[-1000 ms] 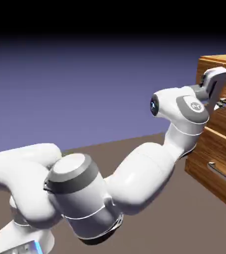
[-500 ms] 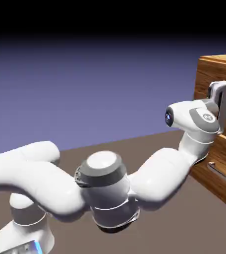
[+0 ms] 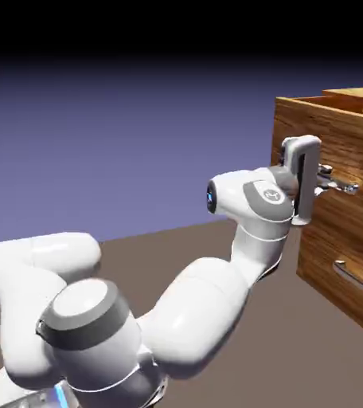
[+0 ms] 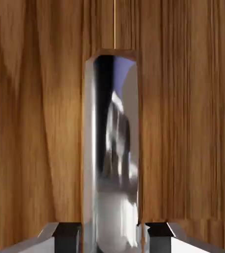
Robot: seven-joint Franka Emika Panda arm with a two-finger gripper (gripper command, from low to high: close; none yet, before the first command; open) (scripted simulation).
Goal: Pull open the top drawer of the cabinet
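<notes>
1. In the exterior view, the white arm (image 3: 177, 311) fills the lower left, its big grey-capped joint nearest the camera, and it reaches up and to the right.
2. The brown table (image 3: 280, 335) lies under the arm and carries the cabinet (image 3: 352, 263) at the right edge.
3. The claw (image 3: 322, 185) is level, pointing at the cabinet's front, closed on the handle (image 3: 340, 186) of the top drawer (image 3: 328, 143).
4. In the hand view, the two grey fingertips (image 4: 67, 233) sit at the bottom edge on either side of the shiny handle (image 4: 112, 163), pressed against it, with wood grain filling the rest of the picture.
5. The top drawer stands out from the cabinet toward the arm; its front sits forward of the lower drawer (image 3: 348, 275), and its open top shows at the upper right.
6. The lower drawer is shut, its own silver bar (image 3: 358, 279) untouched.
7. A plain blue-violet backdrop (image 3: 121, 143) is behind everything.
</notes>
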